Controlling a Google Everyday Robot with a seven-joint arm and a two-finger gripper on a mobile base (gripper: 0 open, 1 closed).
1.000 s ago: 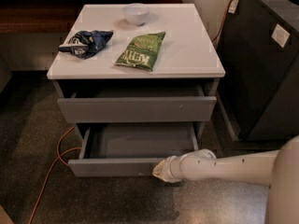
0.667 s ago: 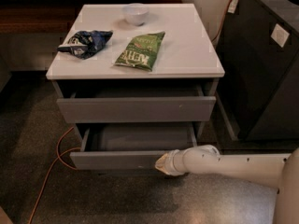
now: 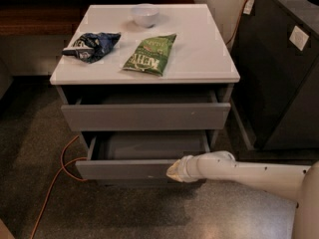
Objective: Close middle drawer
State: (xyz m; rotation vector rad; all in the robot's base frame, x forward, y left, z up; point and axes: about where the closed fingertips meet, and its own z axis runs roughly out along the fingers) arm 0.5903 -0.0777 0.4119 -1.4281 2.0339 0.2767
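the middle drawer sits low in the view, toward six o'clock from the bench, pulled out so that its flat grey tray shows behind the low plain front panel. above it, the upper drawer, with a taller front and a tiny pale speck, stands slightly out as well.

the claw is at the three o'clock end of the middle drawer's front panel, its pale tip right against the panel face. whether the claw is wide or narrow, i cannot tell. the white arm runs off from it toward three o'clock.

on the white bench top lie a green snack bag near the middle, a crumpled blue bag toward nine o'clock from it, and a small white bowl toward twelve o'clock. a dark cabinet stands at three o'clock of the bench. an orange cable loops on the speckled floor at eight o'clock, near the drawer's corner.
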